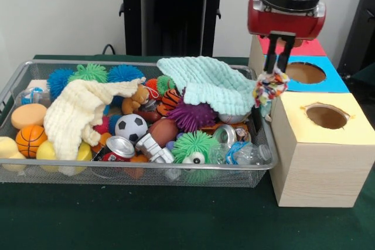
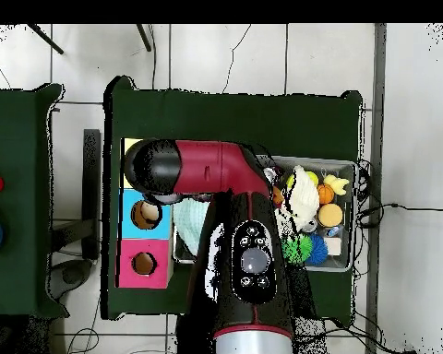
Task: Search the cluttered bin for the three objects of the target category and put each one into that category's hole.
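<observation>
The wire mesh bin (image 1: 17, 80) is full of toys: spiky balls, a soccer ball (image 1: 130, 127), a basketball (image 1: 30, 139), crushed cans, plastic bottles and two cloths. My gripper (image 1: 278, 67) hangs above the bin's right end, next to the boxes. It is shut on a multicoloured rope toy (image 1: 270, 88), held clear above the bin rim and left of the yellow box's hole (image 1: 326, 116). In the overhead view the arm (image 2: 248, 249) hides the gripper and part of the bin (image 2: 347, 166).
Three wooden boxes stand right of the bin: yellow top (image 1: 345, 127) nearest, blue top (image 1: 331, 80) behind it, red top (image 1: 307, 48) at the back. The overhead view shows the blue (image 2: 131, 214) and pink (image 2: 125, 264) tops. A mint cloth (image 1: 211, 83) and a cream cloth (image 1: 76, 112) drape over toys.
</observation>
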Robot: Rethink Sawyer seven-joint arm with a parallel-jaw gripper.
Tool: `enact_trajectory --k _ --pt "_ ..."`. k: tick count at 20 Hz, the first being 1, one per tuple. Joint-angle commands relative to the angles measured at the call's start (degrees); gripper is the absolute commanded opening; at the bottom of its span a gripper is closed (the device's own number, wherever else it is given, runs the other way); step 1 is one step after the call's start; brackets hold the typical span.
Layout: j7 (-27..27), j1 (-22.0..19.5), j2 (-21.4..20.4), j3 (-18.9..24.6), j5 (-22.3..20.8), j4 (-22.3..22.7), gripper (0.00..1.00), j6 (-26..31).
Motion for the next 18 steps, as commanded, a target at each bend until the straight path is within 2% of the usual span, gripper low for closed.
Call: enact_trajectory --k 1,7,13,18 --pt "13.56 1.4 4.0 0.13 2.44 -0.52 0.0 4.97" --pt "16.15 4.31 6.15 -1.47 3.77 -2.45 0.0 4.25" --pt "17.8 6.5 9.61 -2.87 4.73 -6.68 0.0 4.68" --pt "18.9 8.25 10.78 -4.2 5.8 -7.93 0.0 4.71"
